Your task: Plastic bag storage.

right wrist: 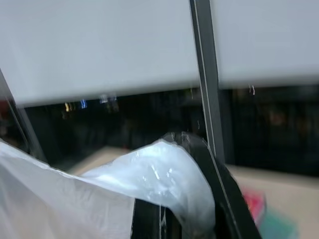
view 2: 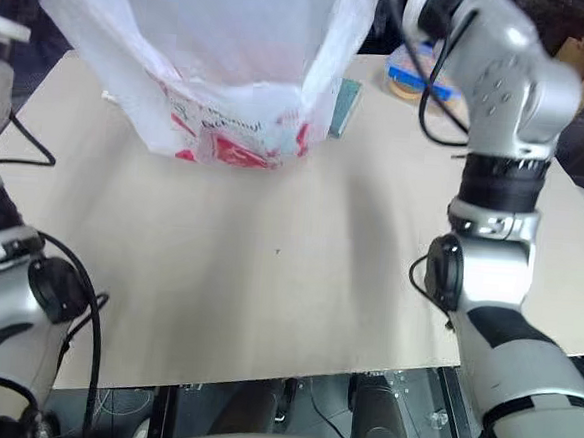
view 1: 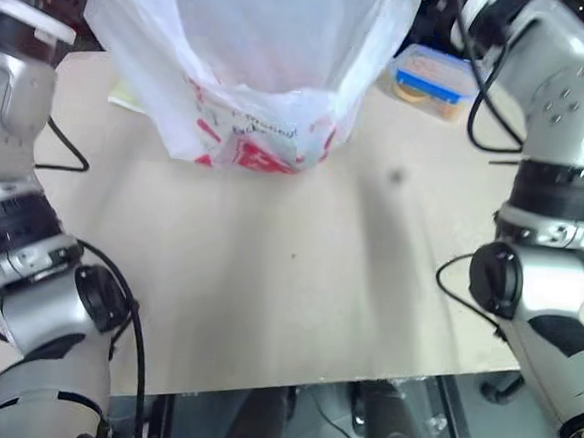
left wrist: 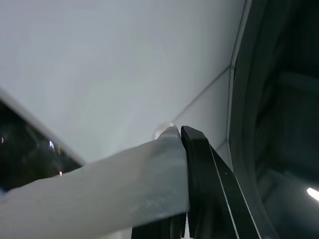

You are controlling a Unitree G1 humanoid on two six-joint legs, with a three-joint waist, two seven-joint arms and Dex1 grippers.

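Both arms raised high over beige tabletop. Plastic bag held up between them, bottom edge hanging just above table. Left gripper clamped on bag edge; right gripper clamped on bunched film. Blue-lidded container at far right; dark room behind.

Your beige table has the plastic bag hanging above it, plus maybe a tub behind.

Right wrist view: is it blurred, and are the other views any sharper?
Right wrist view: background smeared, glints on the plastic bag. Left wrist view: soft, bag strip blurred against the black fingers. Eye views: table fairly sharp, bag's red print hazy.
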